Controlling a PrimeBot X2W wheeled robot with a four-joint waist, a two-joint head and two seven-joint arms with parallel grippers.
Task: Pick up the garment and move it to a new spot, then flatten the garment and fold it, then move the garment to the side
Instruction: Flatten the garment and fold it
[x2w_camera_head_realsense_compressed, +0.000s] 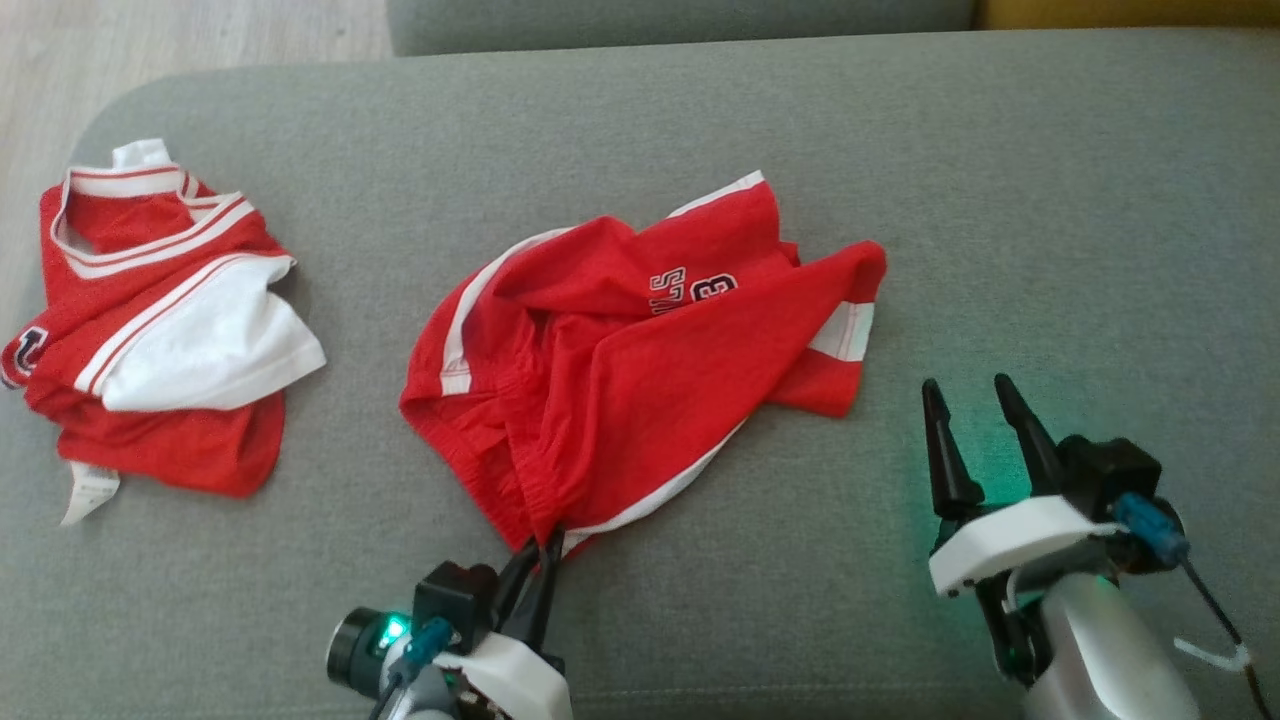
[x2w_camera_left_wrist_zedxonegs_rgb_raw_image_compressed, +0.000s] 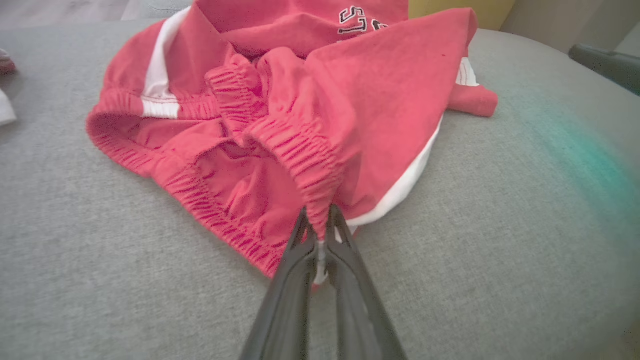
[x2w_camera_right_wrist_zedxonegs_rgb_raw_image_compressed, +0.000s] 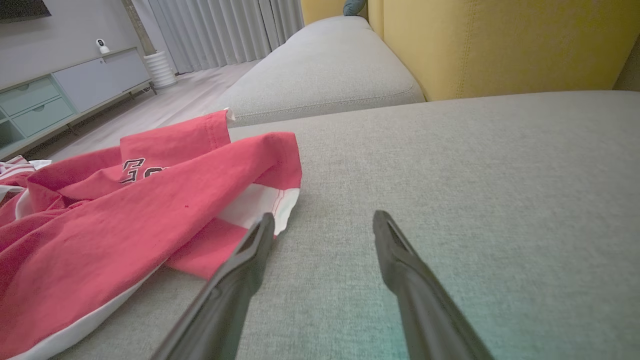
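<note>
Red shorts (x2w_camera_head_realsense_compressed: 620, 370) with white side stripes and black lettering lie crumpled in the middle of the grey couch seat. My left gripper (x2w_camera_head_realsense_compressed: 545, 548) is shut on the elastic waistband at the shorts' near edge; the left wrist view shows the red shorts (x2w_camera_left_wrist_zedxonegs_rgb_raw_image_compressed: 280, 115) with their gathered waistband pinched between my left gripper's (x2w_camera_left_wrist_zedxonegs_rgb_raw_image_compressed: 320, 225) fingers. My right gripper (x2w_camera_head_realsense_compressed: 968, 398) stands open over bare cushion, to the right of the shorts' leg hem. In the right wrist view my right gripper (x2w_camera_right_wrist_zedxonegs_rgb_raw_image_compressed: 322, 222) holds nothing, and the red shorts (x2w_camera_right_wrist_zedxonegs_rgb_raw_image_compressed: 125, 220) lie to its left.
A second garment, a red and white jersey (x2w_camera_head_realsense_compressed: 150, 320), lies crumpled at the left end of the grey couch seat (x2w_camera_head_realsense_compressed: 1050, 250). The seat's rounded corner and the wooden floor (x2w_camera_head_realsense_compressed: 150, 40) are at the far left. A yellow backrest (x2w_camera_right_wrist_zedxonegs_rgb_raw_image_compressed: 500, 40) rises behind the seat.
</note>
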